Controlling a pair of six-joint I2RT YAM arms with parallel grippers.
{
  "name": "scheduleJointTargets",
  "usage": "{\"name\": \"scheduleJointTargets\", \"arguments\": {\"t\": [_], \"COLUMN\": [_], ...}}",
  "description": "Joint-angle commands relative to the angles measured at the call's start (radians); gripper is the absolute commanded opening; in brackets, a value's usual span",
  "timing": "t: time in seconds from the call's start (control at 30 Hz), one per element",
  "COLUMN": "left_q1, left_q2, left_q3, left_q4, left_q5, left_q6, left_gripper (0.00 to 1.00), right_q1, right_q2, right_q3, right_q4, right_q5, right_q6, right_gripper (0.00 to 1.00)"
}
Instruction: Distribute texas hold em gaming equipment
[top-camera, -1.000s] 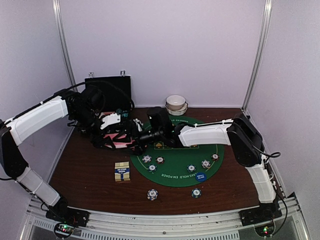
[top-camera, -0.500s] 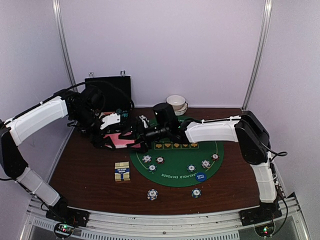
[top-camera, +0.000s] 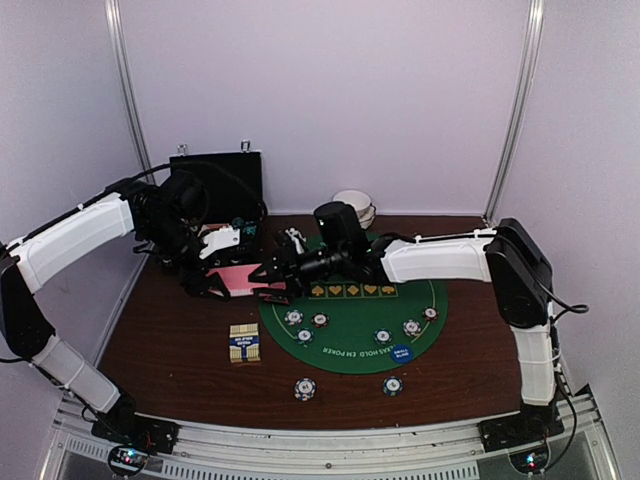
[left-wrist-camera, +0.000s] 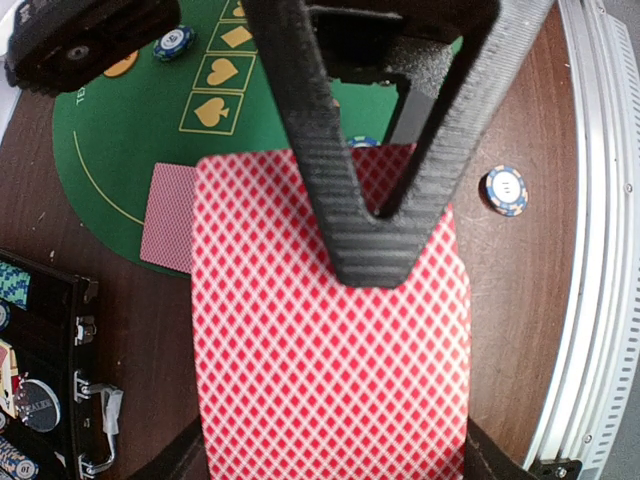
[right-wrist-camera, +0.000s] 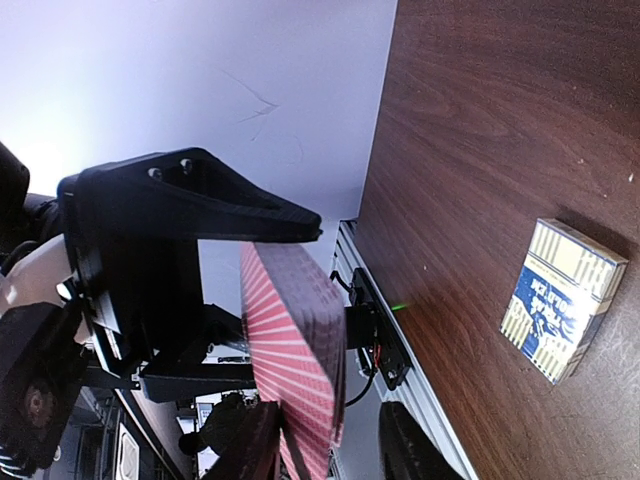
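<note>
Here's what we've got: the left tool is clamped on a deck of cards with pink-red backs and a fine white diamond lattice, held flat above the dark wood-grain counter. The right tool's upper finger is black with a woven carbon-fibre look and narrows to a V-shaped tip on top of the deck. The right tool is at the deck's edge with its fingers apart, one on either side of the stack. We can't tell if they actually touch the cards. A single card lies face down on the round green felt mat, just beside the held deck in the left wrist view. The mat has gold suit symbols printed on it and carries a handful of round striped poker chips plus a blue button. Two stray chips lie on bare wood nearer the arm bases. A small blue-and-cream card box lies just left of the mat. The black case is open at the back left with its lid up, and we can see spare chips in its tray. The white bowls are stacked by the back wall — no idea what's in them. Both arms crowd over the mat's back-left edge, hiding the counter there.
</note>
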Motion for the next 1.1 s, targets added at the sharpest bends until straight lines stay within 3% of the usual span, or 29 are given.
{"name": "scheduleJointTargets", "arguments": {"t": [0.0,0.47,0.77,1.07], "left_q1": [-0.003,-0.003,-0.003,-0.003], "left_q2": [-0.031,-0.029,-0.029,-0.017], "left_q3": [0.001,-0.004,-0.008,-0.003], "left_q4": [0.026,0.025,0.021,0.018], "left_q5": [0.018,0.006,-0.011,-0.024], "left_q6": [0.011,0.017,0.028,0.033], "left_gripper": [0.0,0.0,0.0,0.0], "right_q1": [-0.014,-0.047,-0.106,-0.317], "right_q2": [-0.063,-0.14,-0.179,-0.234], "right_q3": [-0.028,-0.134,-0.188,-0.242], "right_q4": [-0.01,0.105,0.125,-0.011], "right_q5": [-0.012,-0.008,-0.02,-0.048], "right_q6": [-0.007,0.074,0.092,-0.035], "right_gripper": [0.31,0.0,0.0,0.0]}}
